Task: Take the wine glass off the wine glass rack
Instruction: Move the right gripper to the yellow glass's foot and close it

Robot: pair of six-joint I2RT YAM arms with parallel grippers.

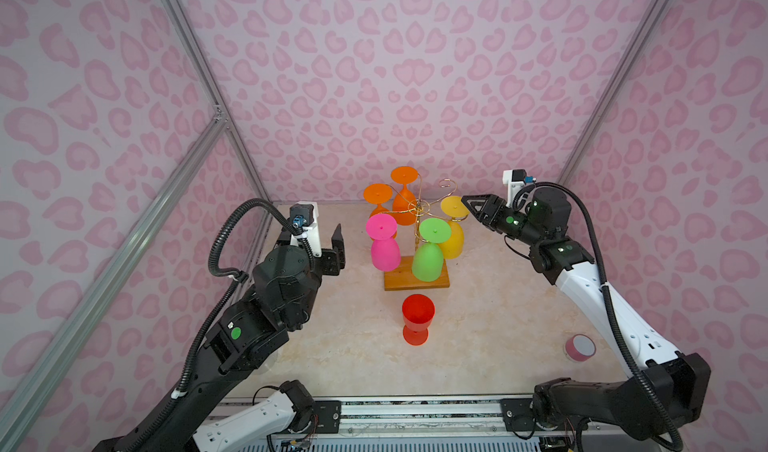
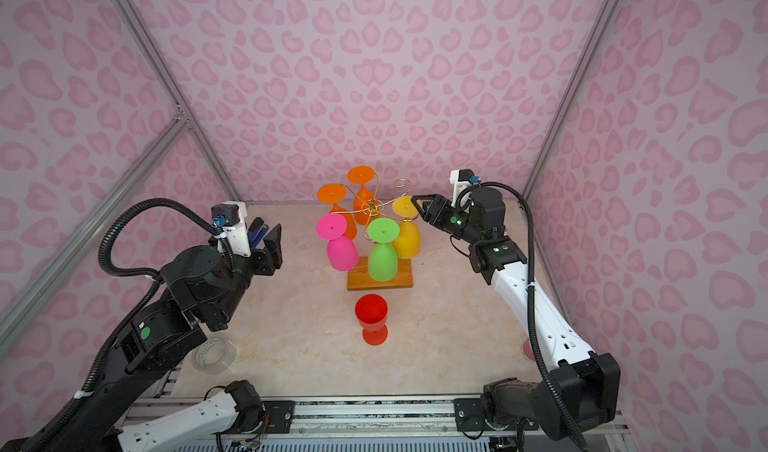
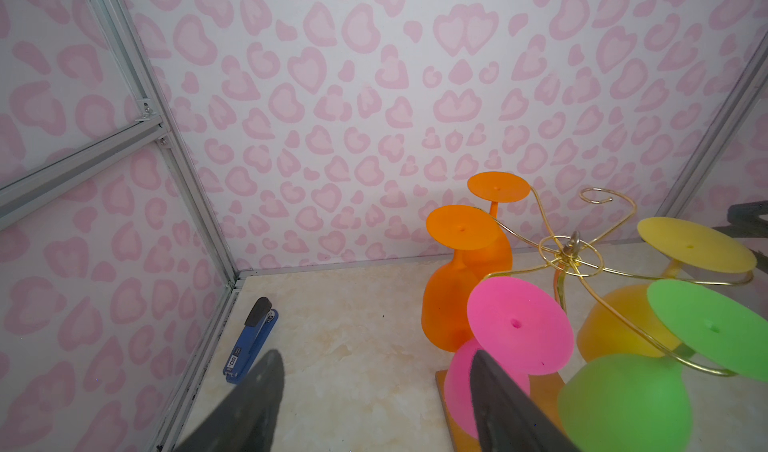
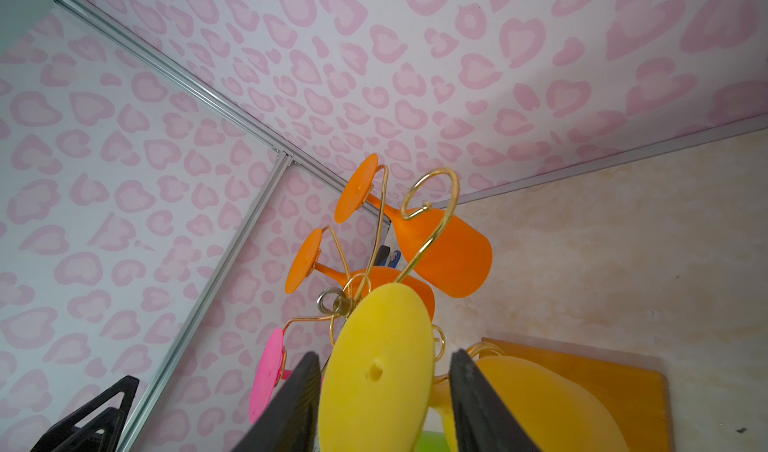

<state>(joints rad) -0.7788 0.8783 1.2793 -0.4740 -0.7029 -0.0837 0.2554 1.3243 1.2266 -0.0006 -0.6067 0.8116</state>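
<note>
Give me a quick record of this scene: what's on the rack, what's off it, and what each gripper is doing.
Rack: wine glass rack, five glasses hanging upside down
Hanging: two orange glasses, pink glass, green glass, yellow glass
Free arm: empty curled arm at the back
Off rack: red glass, upright on the table in front of the base
Left gripper: open, empty, near the pink glass, not touching
Right gripper: open, jaws straddling the yellow glass's foot
</note>
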